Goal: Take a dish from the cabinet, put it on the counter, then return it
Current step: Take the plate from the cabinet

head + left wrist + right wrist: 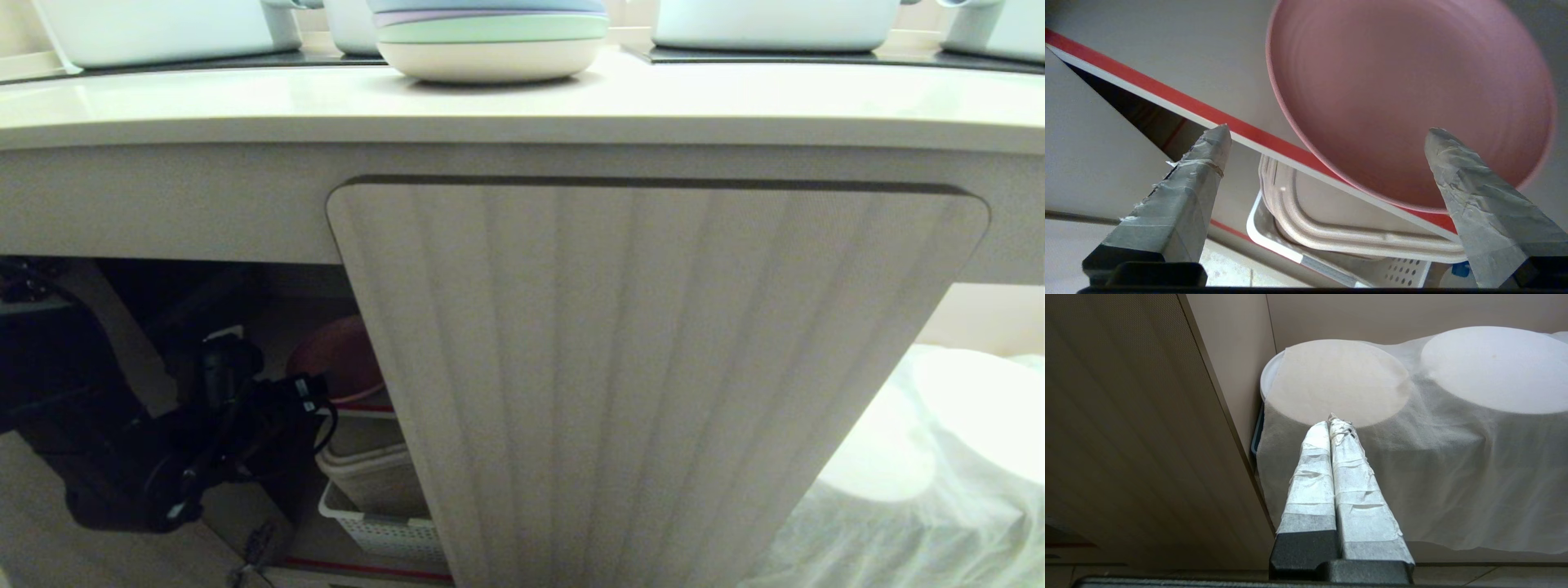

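1. Step in hand: either reaching for the dish (1404, 102) or just after returning it (which of the two cannot be told). It rests on the cabinet's red-edged shelf (1180, 104), at the lower left of the head view.
2. Left tool (1327, 147): fingers spread wide, empty, just short of the dish rim.
3. Right tool (1333, 424): pressed together, parked beside the fluted door (653, 367).
4. If fetching, the next move calls for straddling the rim, then closing.
5. The counter (245, 102) already carries a plate stack (490, 37).
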{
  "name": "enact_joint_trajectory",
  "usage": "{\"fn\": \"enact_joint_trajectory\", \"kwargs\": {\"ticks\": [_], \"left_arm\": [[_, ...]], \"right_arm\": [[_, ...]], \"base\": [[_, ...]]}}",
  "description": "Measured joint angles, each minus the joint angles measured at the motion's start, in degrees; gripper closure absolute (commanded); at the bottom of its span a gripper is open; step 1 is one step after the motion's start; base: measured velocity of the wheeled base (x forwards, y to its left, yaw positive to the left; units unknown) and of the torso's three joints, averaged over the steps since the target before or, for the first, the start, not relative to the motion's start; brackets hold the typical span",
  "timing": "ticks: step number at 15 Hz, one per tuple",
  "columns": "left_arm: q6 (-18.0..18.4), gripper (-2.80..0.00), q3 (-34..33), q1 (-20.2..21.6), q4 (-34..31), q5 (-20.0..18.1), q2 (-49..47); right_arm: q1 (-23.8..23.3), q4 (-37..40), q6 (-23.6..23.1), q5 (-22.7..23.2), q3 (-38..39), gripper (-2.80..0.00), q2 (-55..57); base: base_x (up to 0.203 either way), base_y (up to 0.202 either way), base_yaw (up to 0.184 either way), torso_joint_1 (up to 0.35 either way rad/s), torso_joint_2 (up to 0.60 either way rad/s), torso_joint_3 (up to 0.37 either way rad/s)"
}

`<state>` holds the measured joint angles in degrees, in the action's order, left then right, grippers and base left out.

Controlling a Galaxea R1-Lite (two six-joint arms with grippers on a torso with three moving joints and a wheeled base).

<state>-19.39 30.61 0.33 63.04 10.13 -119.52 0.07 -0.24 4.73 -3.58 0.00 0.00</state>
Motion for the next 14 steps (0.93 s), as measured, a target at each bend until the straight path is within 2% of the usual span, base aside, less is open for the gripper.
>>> {"fn": "enact_joint_trajectory", "kwargs": {"ticks": [14], "left_arm": [[-0.23,-2.8,9.93,0.27,-12.49,-0.02,-2.29]], "right_arm": [[0.0,0.0,0.0,0.01,0.0,0.0,0.0]], "base": [[0.0,0.0,0.0,0.0,0.0,0.0]]}}
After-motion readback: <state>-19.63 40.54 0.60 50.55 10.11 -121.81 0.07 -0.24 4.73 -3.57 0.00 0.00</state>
